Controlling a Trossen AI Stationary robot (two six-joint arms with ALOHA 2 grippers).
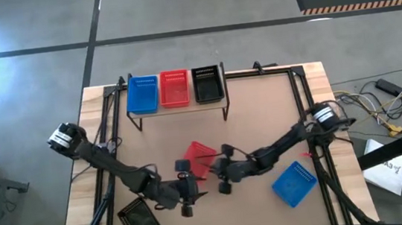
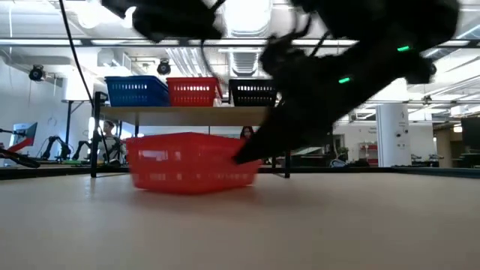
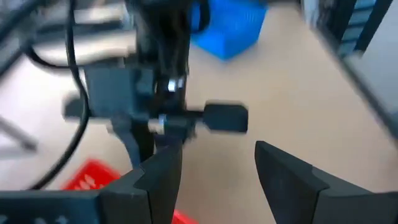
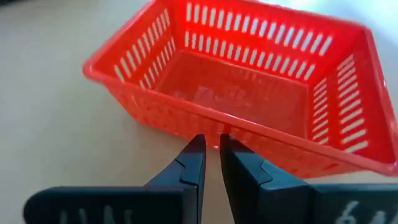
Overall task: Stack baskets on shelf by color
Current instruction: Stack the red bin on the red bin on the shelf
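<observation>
Right pincer [image 4: 211,155] near-closed beside red basket [image 4: 249,87]

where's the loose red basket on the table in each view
High view: red basket at table centre, between both pincers.
Low view: left of centre, in front of the shelf.
Left wrist view: only a corner, lower left.
Right wrist view: fills the frame, beyond the right pincer, the shared landmark.

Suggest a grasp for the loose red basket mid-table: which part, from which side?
Grip the rim of the near long wall of the red basket, one finger inside, one outside, probably coming down from above. It sits upright and open-topped, and the thin mesh wall suits a pinch. The right hand already faces that wall, nearly closed; it must open first.
</observation>
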